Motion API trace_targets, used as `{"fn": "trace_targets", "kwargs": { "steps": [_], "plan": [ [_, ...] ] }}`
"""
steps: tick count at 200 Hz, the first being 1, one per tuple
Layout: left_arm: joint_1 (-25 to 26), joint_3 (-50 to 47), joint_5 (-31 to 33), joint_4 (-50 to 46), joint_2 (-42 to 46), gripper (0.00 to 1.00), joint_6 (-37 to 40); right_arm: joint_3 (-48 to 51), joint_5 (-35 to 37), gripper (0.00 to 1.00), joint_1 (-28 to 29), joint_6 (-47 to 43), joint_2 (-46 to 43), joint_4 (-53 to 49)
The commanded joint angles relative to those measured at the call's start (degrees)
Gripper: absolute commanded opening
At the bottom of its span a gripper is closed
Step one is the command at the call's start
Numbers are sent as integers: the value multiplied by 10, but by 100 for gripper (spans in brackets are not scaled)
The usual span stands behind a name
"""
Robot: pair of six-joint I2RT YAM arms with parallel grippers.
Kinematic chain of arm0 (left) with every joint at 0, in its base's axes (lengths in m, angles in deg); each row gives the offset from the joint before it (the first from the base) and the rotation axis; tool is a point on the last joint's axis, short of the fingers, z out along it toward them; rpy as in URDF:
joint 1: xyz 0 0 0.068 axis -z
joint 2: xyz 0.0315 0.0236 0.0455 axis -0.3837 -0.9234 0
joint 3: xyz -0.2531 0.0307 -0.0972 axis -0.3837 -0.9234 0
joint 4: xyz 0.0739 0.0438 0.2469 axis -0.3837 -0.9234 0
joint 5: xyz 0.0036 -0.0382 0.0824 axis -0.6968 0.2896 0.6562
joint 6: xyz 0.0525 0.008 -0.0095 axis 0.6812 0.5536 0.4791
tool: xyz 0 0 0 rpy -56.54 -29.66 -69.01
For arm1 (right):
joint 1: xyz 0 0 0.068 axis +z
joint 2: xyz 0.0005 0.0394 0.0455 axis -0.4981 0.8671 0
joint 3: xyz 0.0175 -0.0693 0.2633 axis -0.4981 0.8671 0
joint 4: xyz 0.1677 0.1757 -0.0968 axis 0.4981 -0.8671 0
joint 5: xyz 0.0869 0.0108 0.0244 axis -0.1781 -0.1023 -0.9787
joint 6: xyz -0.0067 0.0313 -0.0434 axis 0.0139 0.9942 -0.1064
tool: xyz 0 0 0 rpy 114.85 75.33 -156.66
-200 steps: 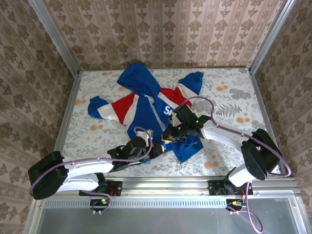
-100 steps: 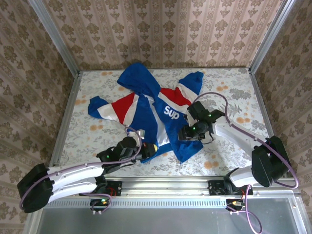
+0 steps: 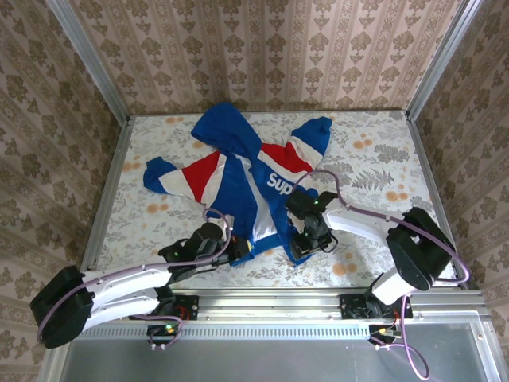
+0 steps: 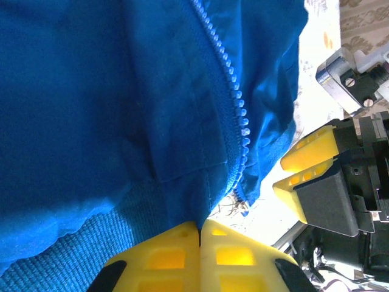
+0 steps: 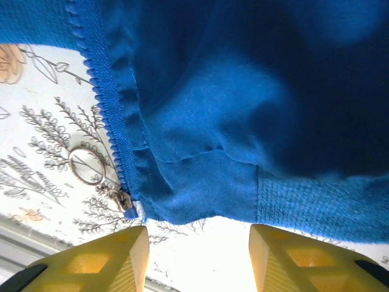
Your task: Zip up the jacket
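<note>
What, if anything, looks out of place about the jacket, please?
The jacket lies rumpled and askew, its front open: the two zipper halves are apart at the hem. The slider sits at the bottom of one half, its ring pull flat on the tablecloth. Nothing looks torn.

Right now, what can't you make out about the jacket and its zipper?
- Top view: the zipper slider is too small to find on the jacket, near the right gripper.
- Left wrist view: whether the left gripper pinches the hem; its closed tips hide anything between them.
- Right wrist view: how far the zipper teeth run; the top edge cuts them off.
</note>
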Motion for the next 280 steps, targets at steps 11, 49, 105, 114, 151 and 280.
{"fn": "trace_targets", "kwargs": {
  "steps": [11, 49, 105, 114, 151, 280],
  "plan": [
    [-8, -3, -16, 18, -16, 0, 18, -14, 31, 47, 21, 5, 35, 11],
    [-14, -4, -22, 22, -33, 0, 19, -14, 24, 48, 36, 16, 60, 37],
    [-16, -5, -25, 22, -43, 0, 21, -15, 12, 40, 42, 20, 87, 51],
    [-17, -7, -25, 25, -42, 0, 20, -10, 10, 33, 42, 19, 77, 54],
    [-15, -7, -32, 53, -42, 0, 27, 13, -8, 5, 42, 34, 38, 74],
    [39, 76, -15, 254, -277, 0, -18, 89, -157, 6, 42, 98, -92, 229]
  ]
}}
